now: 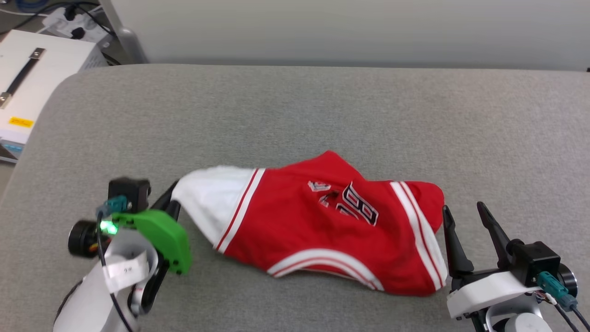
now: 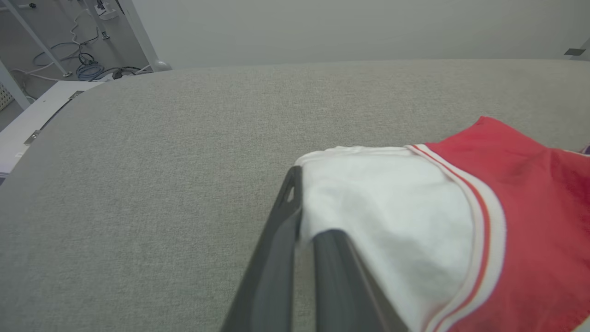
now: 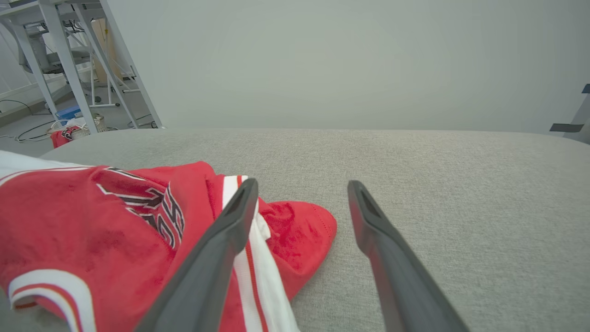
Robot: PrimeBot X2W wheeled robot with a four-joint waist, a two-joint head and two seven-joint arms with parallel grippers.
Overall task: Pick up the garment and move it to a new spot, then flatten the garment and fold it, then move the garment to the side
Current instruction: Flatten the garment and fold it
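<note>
Head view: the garment [image 1: 322, 226] is seen lying crumpled on the grey bench [image 1: 295, 106], with its white sleeve drawn out to the left and its black lettering bunched in the middle. The left pincer [image 1: 171, 199] is clamped together on the edge of that sleeve, a hold judged to be taken so that the cloth can be lifted or pulled taut. The right pincer [image 1: 463, 214] is held apart, raised above the bench and just beside the red right end, with nothing gripped. It is judged to be placed there for a matching second hold.
</note>
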